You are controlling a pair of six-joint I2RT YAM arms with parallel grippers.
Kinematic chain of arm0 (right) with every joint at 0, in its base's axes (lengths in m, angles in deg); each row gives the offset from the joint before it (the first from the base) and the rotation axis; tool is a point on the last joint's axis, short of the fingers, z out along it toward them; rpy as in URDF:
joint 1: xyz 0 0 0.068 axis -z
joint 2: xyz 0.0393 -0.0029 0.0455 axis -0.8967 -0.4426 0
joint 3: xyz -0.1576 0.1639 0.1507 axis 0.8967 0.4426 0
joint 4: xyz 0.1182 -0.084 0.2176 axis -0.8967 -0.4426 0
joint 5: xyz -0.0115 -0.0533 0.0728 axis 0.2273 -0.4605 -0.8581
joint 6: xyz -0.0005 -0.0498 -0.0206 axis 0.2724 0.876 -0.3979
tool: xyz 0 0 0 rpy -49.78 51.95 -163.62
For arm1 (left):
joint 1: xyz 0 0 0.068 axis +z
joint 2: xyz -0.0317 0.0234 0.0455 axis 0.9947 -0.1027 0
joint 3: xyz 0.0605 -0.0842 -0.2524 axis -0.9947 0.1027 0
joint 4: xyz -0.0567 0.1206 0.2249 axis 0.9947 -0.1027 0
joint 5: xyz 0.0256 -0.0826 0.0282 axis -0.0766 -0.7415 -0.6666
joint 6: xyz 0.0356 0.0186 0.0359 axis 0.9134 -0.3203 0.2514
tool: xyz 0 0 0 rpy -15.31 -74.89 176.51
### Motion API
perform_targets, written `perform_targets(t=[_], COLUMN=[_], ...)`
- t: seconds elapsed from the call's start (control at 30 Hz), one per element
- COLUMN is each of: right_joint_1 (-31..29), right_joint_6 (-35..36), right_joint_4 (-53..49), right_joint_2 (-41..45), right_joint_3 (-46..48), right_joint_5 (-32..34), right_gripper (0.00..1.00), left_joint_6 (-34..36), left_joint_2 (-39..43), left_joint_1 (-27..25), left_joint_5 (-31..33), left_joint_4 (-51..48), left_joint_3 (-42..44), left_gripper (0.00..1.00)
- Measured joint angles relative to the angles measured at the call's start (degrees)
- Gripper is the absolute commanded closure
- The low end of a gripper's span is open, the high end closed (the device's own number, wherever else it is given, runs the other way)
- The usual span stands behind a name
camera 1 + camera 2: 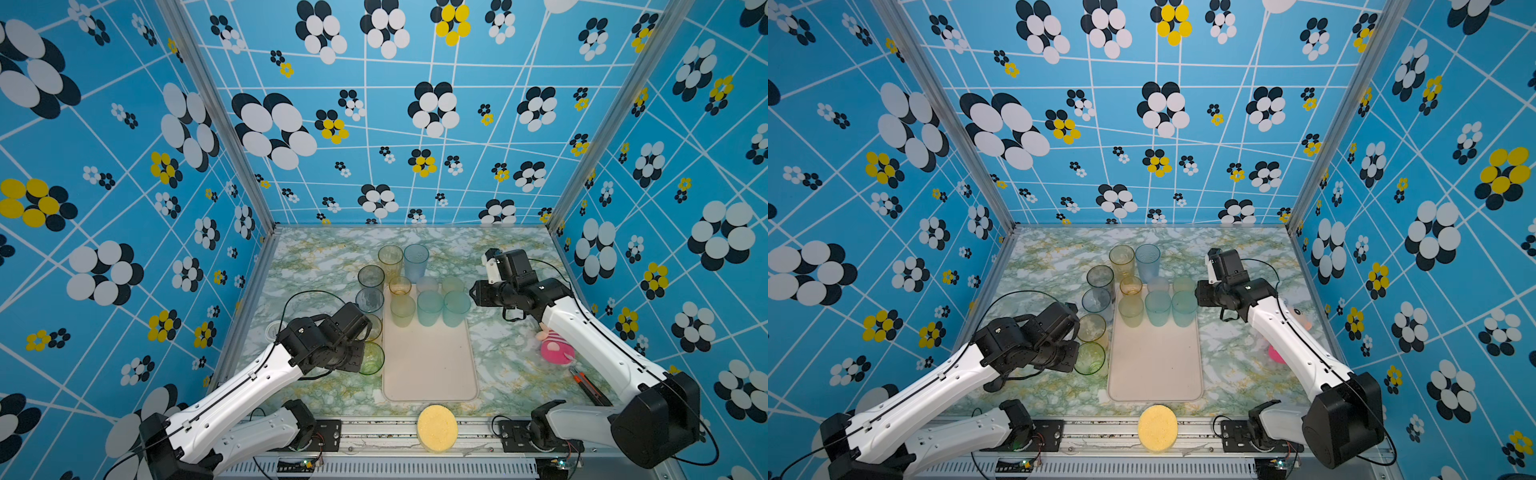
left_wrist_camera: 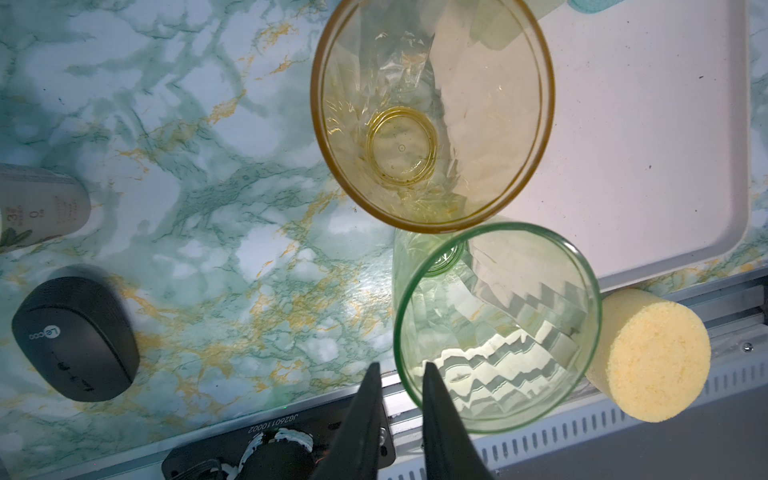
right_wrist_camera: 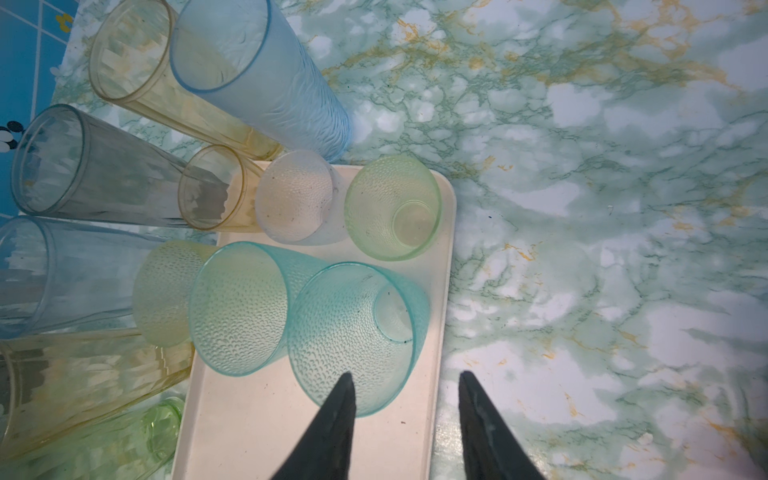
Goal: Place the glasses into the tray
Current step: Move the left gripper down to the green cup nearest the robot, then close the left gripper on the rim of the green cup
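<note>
**Rim of green glass (image 2: 498,332) between left jaws, right jaws empty**

My left gripper (image 2: 402,370) is nearly closed. One finger is outside the green glass and one is over its mouth, with the wall running through the slim gap. I cannot tell whether the fingers actually bite. That glass is upright just outside the left edge of the tray (image 1: 428,365), and its rim meets that of an amber glass (image 2: 432,112) in the left wrist view.

My right gripper (image 3: 406,380) has its fingers moderately apart with nothing between them. It hangs over the tray's right edge. In its own view one fingertip overlaps the nearer teal glass (image 3: 357,332), and I cannot make out contact.

Short glasses cluster at the tray's far end. Tall ones stand on the table (image 1: 316,257) along its left and far sides.

Only the left wrist and top right views show me a black mouse (image 2: 75,332). Only the top views show the pink plush toy (image 1: 555,347) by the right arm. The yellow sponge (image 1: 437,428) lies on the front rail.
</note>
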Motion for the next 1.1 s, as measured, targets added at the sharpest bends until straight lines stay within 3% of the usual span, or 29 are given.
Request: perform_targets(t=[0.83, 1.1], right_joint_1=[0.0, 0.0], right_joint_6=[0.0, 0.0], right_joint_4=[0.3, 0.3], right_joint_2=[0.1, 0.1], right_joint_3=[0.6, 0.6], right_joint_5=[0.0, 0.0], right_gripper=[0.57, 0.57], left_joint_6=[0.3, 0.5], left_joint_2=[-3.0, -3.8], left_joint_1=[0.0, -0.1], left_joint_5=[0.0, 0.7], left_joint_4=[0.7, 0.7], left_joint_3=[0.7, 0.7], left_gripper=[0.82, 0.89])
